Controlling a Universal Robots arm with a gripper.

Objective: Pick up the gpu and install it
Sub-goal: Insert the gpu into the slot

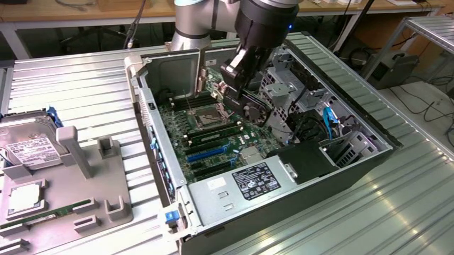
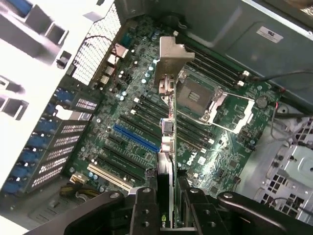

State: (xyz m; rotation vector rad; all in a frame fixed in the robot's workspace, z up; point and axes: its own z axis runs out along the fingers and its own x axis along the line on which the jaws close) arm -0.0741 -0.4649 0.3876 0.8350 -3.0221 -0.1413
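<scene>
The gpu [image 1: 211,85] [image 1: 250,109] hangs above the open computer case [image 1: 369,159], with my gripper shut on it. In the wrist view the gpu [image 2: 168,161] appears edge-on between my two black fingers [image 2: 146,200], its silver bracket [image 2: 171,63] at the far end from my gripper [image 2: 168,198]. It hovers over the green motherboard [image 2: 230,161], above the CPU socket [image 2: 195,98] and the memory slots. The blue expansion slot [image 2: 137,138] lies off to one side of the card, apart from it.
A grey power supply [image 1: 245,183] fills the case's near corner, and drive cages [image 1: 284,85] with blue cables [image 1: 328,119] line the exterior view's right. At the exterior view's left a grey fixture [image 1: 85,180] carries a silver hard drive [image 1: 32,149] and a memory stick [image 1: 35,218].
</scene>
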